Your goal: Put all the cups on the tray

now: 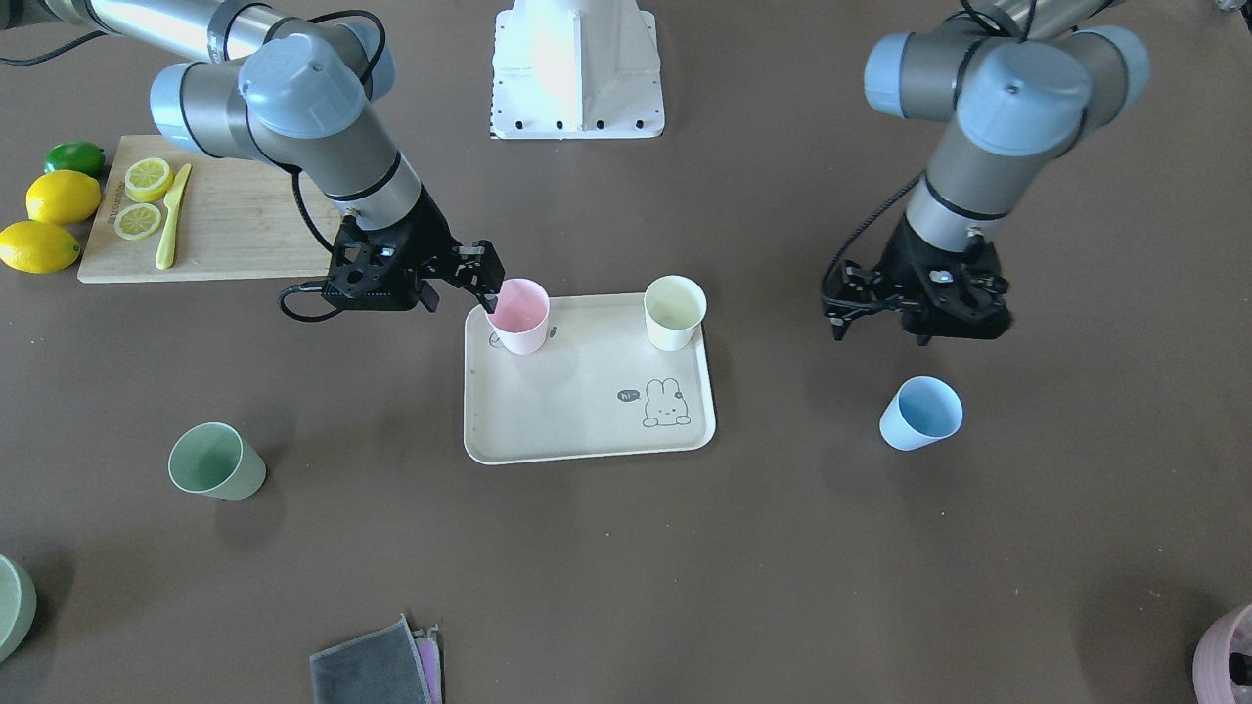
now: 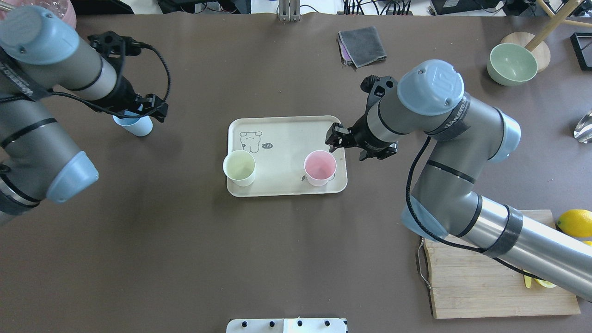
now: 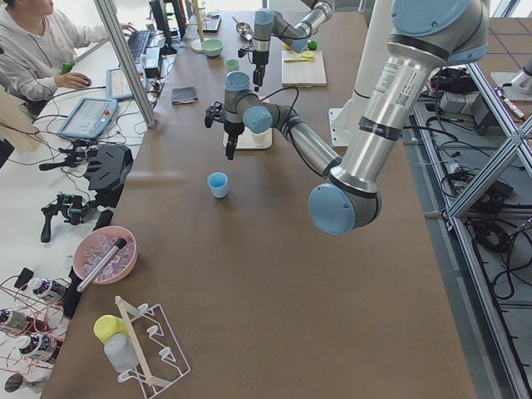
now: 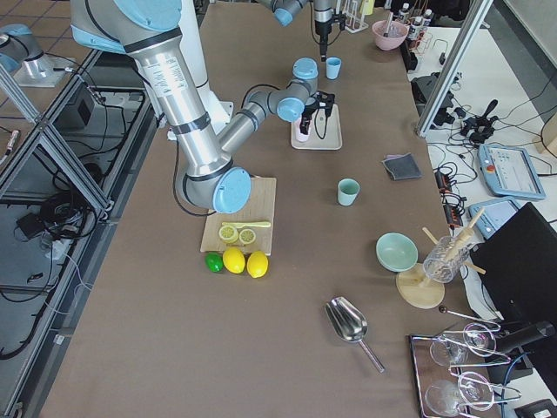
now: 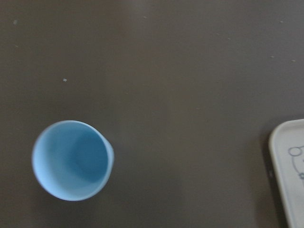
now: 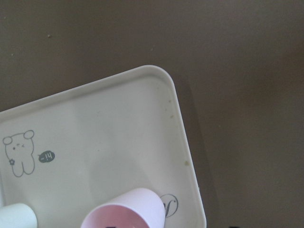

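Observation:
The cream tray (image 1: 587, 411) lies mid-table with the pink cup (image 1: 518, 315) and the cream-white cup (image 1: 674, 311) upright on it. My right gripper (image 1: 486, 284) is open at the pink cup's rim; the right wrist view shows that cup (image 6: 126, 209) just below it. The light blue cup (image 1: 919, 414) stands on the table off the tray. My left gripper (image 1: 880, 335) hovers above it, open and empty; the cup sits lower left in the left wrist view (image 5: 72, 160). The sage green cup (image 1: 215, 462) stands alone on the table, far from both grippers.
A wooden cutting board (image 1: 235, 235) with lemon slices and a yellow knife, plus lemons and a lime, lies beyond my right arm. A green bowl (image 1: 10, 606), a grey cloth (image 1: 377, 670) and a pink pot (image 1: 1228, 655) sit along the far edge.

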`<action>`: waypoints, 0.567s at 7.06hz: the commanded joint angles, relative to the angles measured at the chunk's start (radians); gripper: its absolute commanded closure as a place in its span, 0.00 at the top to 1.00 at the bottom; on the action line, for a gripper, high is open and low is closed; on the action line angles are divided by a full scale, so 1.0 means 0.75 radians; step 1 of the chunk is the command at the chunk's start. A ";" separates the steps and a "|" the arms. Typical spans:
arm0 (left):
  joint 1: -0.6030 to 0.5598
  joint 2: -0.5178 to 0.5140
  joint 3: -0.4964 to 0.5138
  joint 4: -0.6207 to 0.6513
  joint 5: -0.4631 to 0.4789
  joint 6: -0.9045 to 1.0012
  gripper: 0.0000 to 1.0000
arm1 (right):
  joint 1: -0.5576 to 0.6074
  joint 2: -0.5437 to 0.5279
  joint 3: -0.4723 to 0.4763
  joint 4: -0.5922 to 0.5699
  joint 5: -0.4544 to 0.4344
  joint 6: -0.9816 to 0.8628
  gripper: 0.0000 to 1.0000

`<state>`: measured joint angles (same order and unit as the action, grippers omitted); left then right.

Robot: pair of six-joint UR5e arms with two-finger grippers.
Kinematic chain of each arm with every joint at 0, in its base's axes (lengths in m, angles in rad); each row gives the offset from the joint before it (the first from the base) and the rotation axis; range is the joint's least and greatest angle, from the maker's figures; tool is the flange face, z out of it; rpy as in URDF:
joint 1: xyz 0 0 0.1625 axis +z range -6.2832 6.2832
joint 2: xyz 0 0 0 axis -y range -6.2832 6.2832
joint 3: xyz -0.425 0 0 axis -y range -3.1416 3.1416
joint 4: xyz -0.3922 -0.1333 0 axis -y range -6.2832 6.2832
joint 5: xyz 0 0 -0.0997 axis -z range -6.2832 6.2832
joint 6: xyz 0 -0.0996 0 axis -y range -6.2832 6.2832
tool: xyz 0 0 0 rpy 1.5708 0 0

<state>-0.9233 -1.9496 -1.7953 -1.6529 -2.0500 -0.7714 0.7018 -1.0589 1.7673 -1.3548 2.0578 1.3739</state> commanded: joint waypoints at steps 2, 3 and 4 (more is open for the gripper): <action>-0.131 0.041 0.148 -0.019 -0.040 0.141 0.98 | 0.291 -0.077 0.022 -0.142 0.152 -0.384 1.00; -0.127 0.039 0.178 -0.021 -0.040 0.141 0.97 | 0.362 -0.118 0.016 -0.187 0.175 -0.546 1.00; -0.125 0.039 0.229 -0.090 -0.040 0.133 0.97 | 0.416 -0.132 -0.018 -0.214 0.179 -0.683 1.00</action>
<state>-1.0174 -1.9198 -1.6644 -1.6808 -2.0796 -0.6674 0.9546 -1.1361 1.7754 -1.4844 2.1802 0.9978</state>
